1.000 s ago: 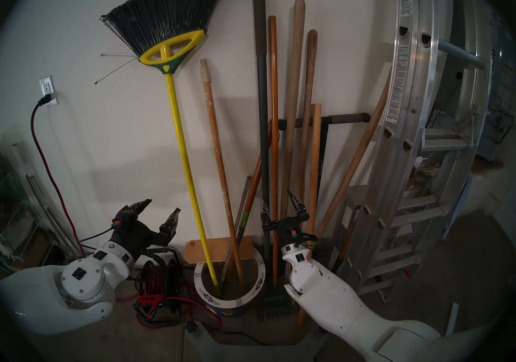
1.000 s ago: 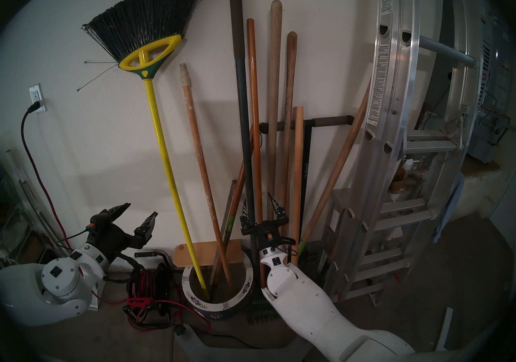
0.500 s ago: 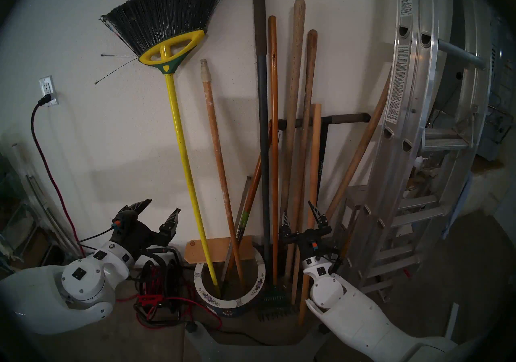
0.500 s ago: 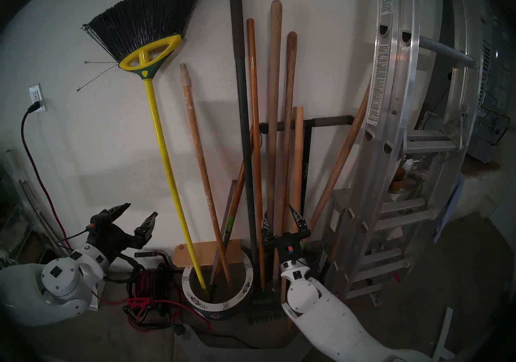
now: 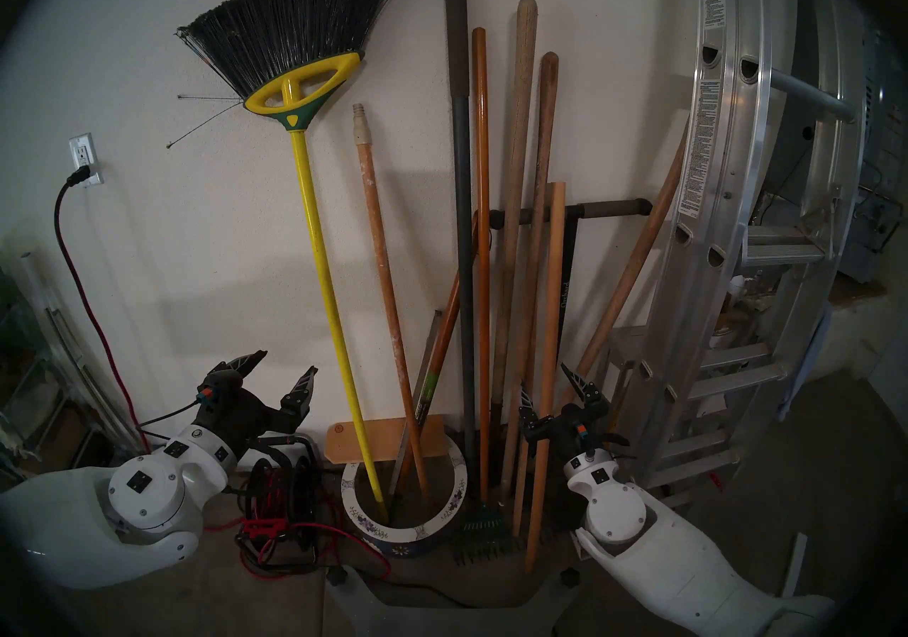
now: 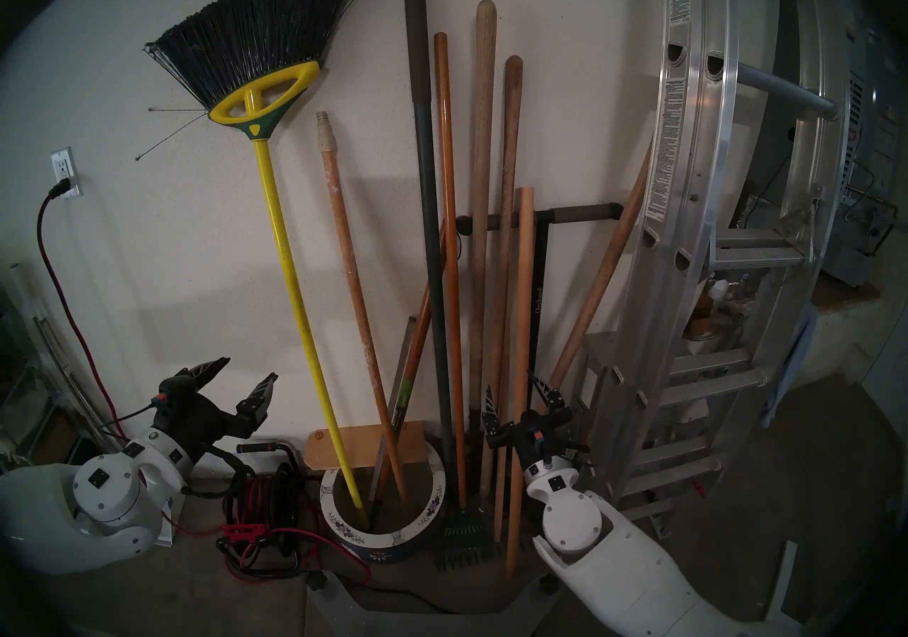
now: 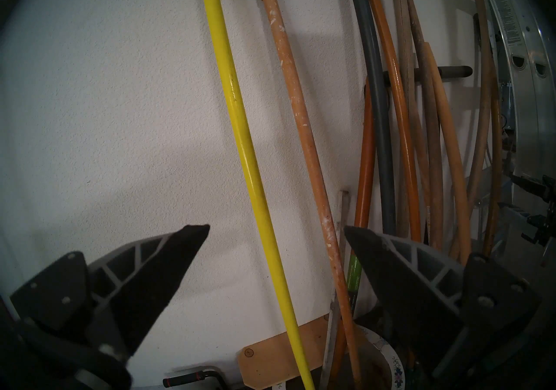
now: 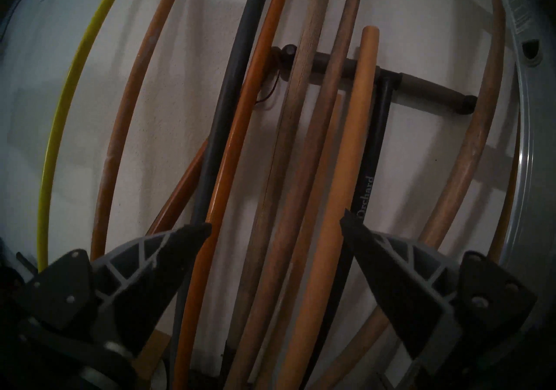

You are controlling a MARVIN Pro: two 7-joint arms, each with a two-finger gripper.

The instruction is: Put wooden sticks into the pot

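Hiding perhaps behind fingers (image 8: 391, 284): plain stick (image 8: 346, 169).

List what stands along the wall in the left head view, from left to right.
Wall outlet → yellow broom → speckled wooden stick → dark grey pole → glossy orange pole → short plain wooden stick → aluminium ladder.

— What do we see of our arms?
— Glossy white shells (image 5: 653, 567) with small black square markings and silver screws.
— And our wrists?
— Black, with orange-and-blue tabs (image 5: 581, 433), thin black cables, and grey-ribbed black fingers (image 7: 400, 263).
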